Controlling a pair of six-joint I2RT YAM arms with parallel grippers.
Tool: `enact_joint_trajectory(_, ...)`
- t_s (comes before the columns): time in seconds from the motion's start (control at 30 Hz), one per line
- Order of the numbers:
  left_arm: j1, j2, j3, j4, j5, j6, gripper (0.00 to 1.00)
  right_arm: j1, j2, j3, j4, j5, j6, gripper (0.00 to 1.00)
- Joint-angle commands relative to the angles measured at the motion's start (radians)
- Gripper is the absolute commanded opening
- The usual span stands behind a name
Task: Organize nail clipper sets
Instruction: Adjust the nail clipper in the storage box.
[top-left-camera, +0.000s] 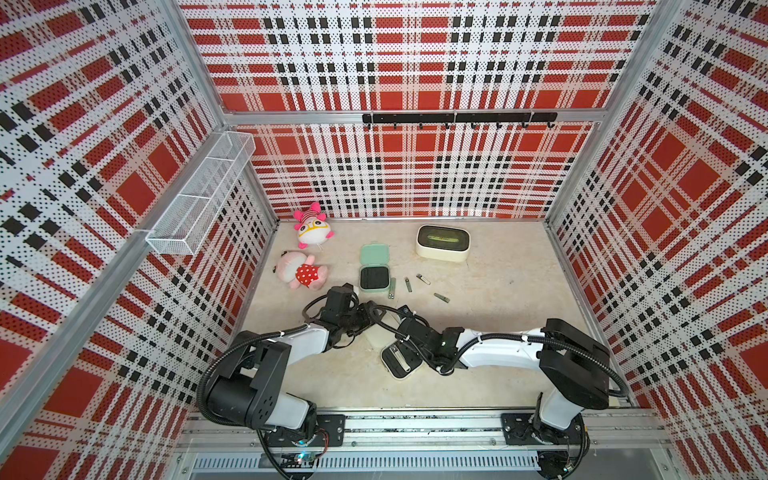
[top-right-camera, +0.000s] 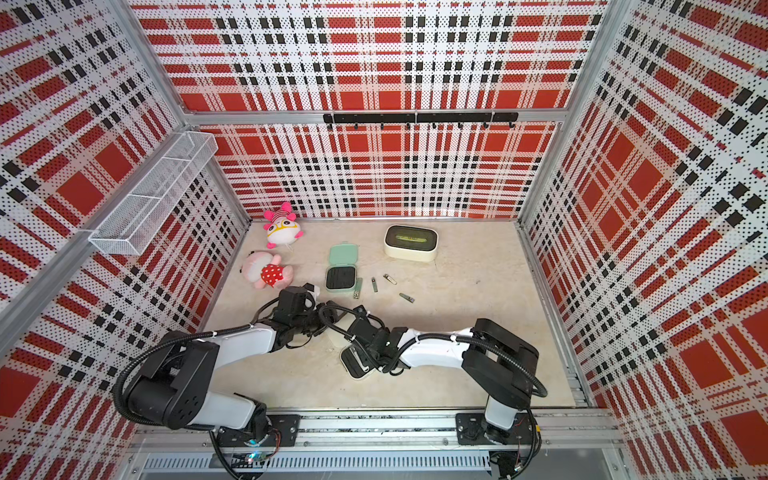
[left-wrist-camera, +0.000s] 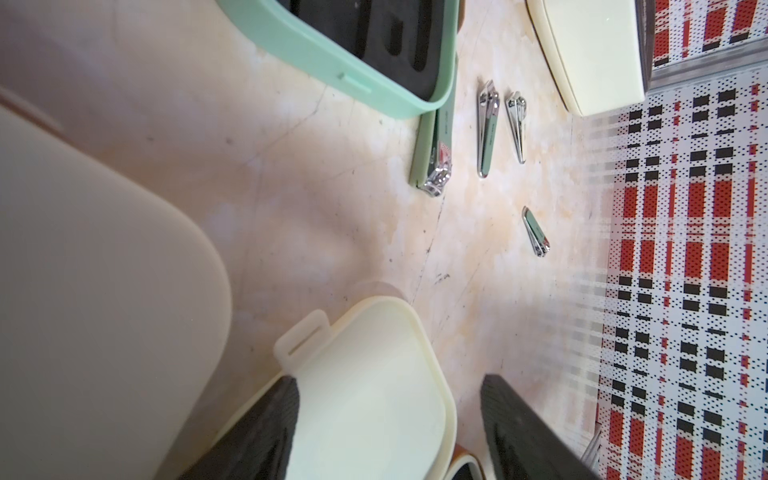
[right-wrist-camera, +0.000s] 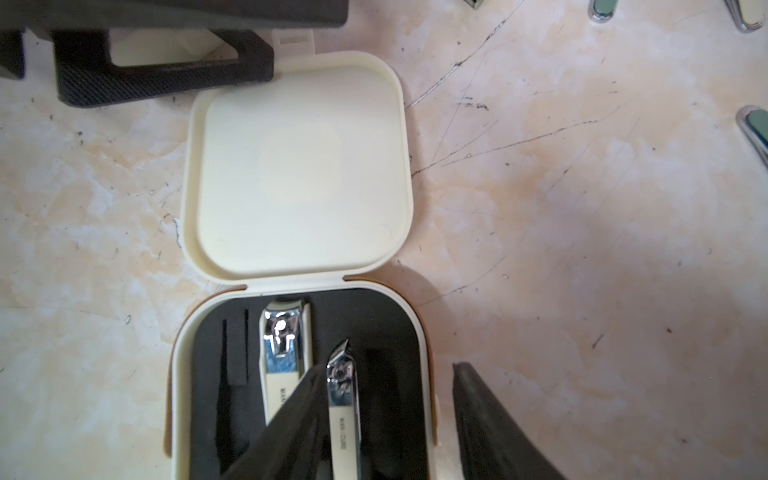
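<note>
This is a robot test cell in a lab, not a lived-in room. Aluminium posts (top-left-camera: 195, 66) frame three walls of perforated sheet (top-left-camera: 415, 62) printed in red, black and white plaid, closing in a small marble-look bench (top-left-camera: 498, 291). Two white-and-black robot arms, the left arm (top-left-camera: 266, 374) and the right arm (top-left-camera: 573, 365), are bolted to a metal rail (top-left-camera: 415, 428) along the front edge. Corrugated cable hoses loop along them, and a slotted cable duct (top-left-camera: 374, 461) runs below. A wire basket (top-left-camera: 199, 195) and a black hook rail (top-left-camera: 457, 118) hang on the walls. Household props lie on the bench: plush toys (top-left-camera: 311, 227) and a mint clipper case (top-left-camera: 374, 253).
</note>
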Motion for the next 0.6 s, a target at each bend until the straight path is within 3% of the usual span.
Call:
enact_joint_trajectory(0.0, 0.002, 0.016, 0.012, -0.018, -0.002, 0.013, 0.74, -0.006, 0.02, -0.025, 0.024, -0.005, 0.019, 0.53)
enact_joint_trajectory(0.37, 0.001, 0.012, 0.018, -0.025, -0.002, 0.013, 0.74, -0.009, 0.018, -0.02, 0.013, -0.004, 0.021, 0.53)
enact_joint_trajectory(0.57, -0.001, 0.009, 0.017, -0.027, -0.002, 0.014, 0.74, -0.008, 0.002, 0.028, -0.014, 0.003, 0.002, 0.58)
